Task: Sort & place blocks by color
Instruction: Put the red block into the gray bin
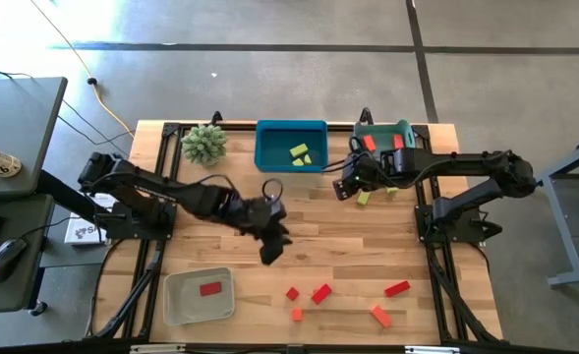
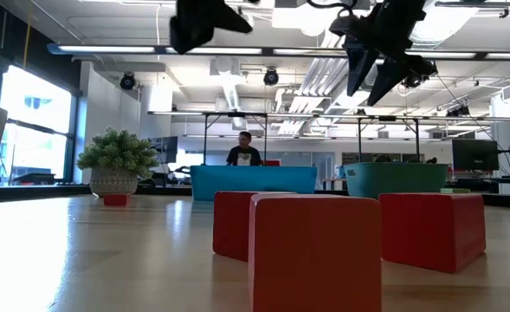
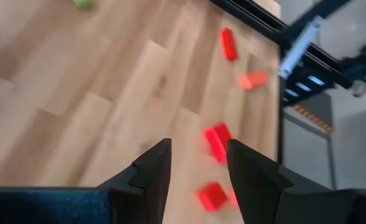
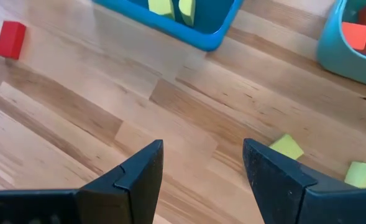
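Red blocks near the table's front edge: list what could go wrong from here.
1. The red blocks lie close together; the open left end effector coming down on one could knock a neighbour toward the table edge.
2. The open right end effector hangs beside two yellow-green blocks near the blue tray; it could push one away.

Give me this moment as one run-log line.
left gripper: open, empty, mid-table above red blocks | right gripper: open, empty, near yellow-green blocks | blue tray: three yellow-green | grey tray: one red
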